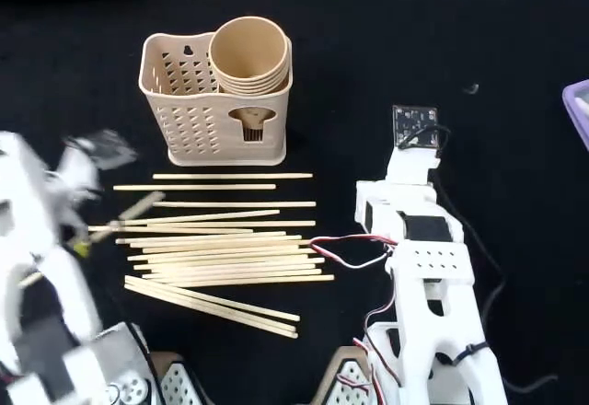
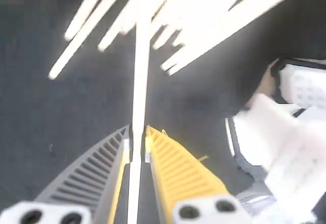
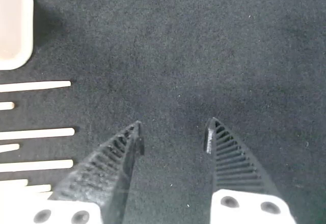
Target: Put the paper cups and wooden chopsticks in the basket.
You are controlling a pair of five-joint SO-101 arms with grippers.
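A single chopstick [image 2: 140, 81] is clamped in the left gripper [image 2: 136, 133], likely for carrying to the basket [image 1: 198, 124] where the paper cups [image 1: 248, 51] are nested; the right gripper [image 3: 173, 135] is parked open beside the loose chopsticks [image 1: 225, 256].

Light is even and falls from overhead. The black table cloth [image 1: 515, 46] reads matte and dark, without glare. The basket [image 3: 12, 25] is bleached pale and throws a soft shadow onto the cloth beside it. In the high view the left arm [image 1: 41, 230] is blurred to a smear. In the left wrist view the chopsticks [image 2: 204, 25] are overexposed and streaked, and one chopstick [image 2: 138, 81] is washed out white.
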